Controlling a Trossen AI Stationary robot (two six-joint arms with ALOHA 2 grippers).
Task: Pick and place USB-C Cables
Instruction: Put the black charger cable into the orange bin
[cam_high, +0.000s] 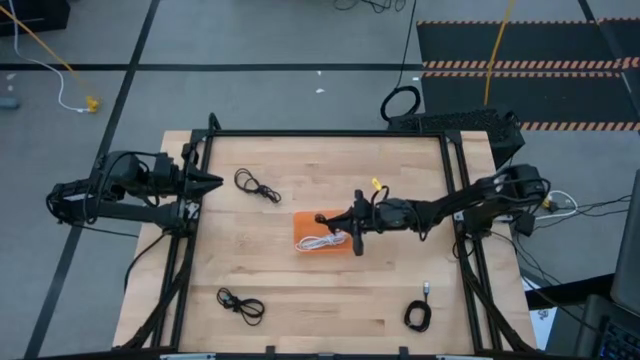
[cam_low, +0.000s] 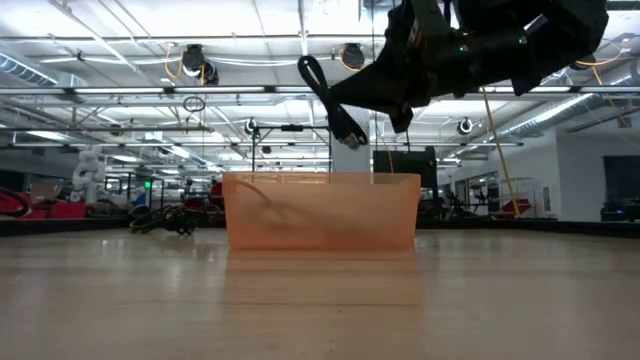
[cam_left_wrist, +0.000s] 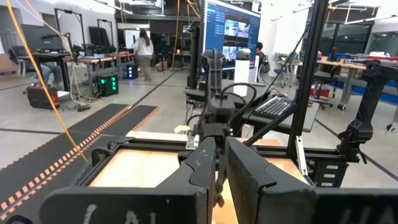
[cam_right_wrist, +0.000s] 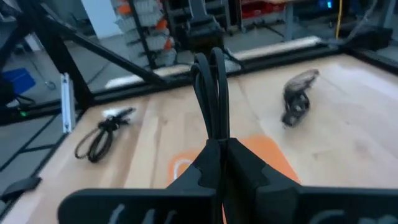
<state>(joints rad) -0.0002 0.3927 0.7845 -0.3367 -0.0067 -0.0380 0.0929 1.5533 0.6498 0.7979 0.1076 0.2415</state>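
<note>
My right gripper (cam_high: 346, 222) hangs over the orange tray (cam_high: 340, 232), shut on a black USB-C cable (cam_low: 325, 92). In the low view that cable is in the air above the tray's rim (cam_low: 320, 178). A white cable (cam_high: 320, 242) lies coiled on the tray's floor. Three more black cables lie on the table: one far left (cam_high: 256, 186), one near left (cam_high: 240, 303), one near right (cam_high: 417, 315). My left gripper (cam_high: 212, 182) waits shut at the table's left edge, touching nothing. My right gripper pinches the black cable's coil between its two fingers (cam_right_wrist: 239, 163). Several strands run side by side out past the fingertips as a narrow loop (cam_right_wrist: 211, 87). The fingers come slanting from the table's right. The cable is lifted clear, tilted, with its plug end (cam_low: 350, 135) lowest.
A black frame (cam_high: 330, 133) borders the wooden table. There is bare wood between the tray and the three lying cables. A large black cable loop (cam_high: 400, 102) and a yellow cable (cam_high: 495, 50) lie on the floor beyond the far edge. A person (cam_left_wrist: 144, 53) stands far off in the room.
</note>
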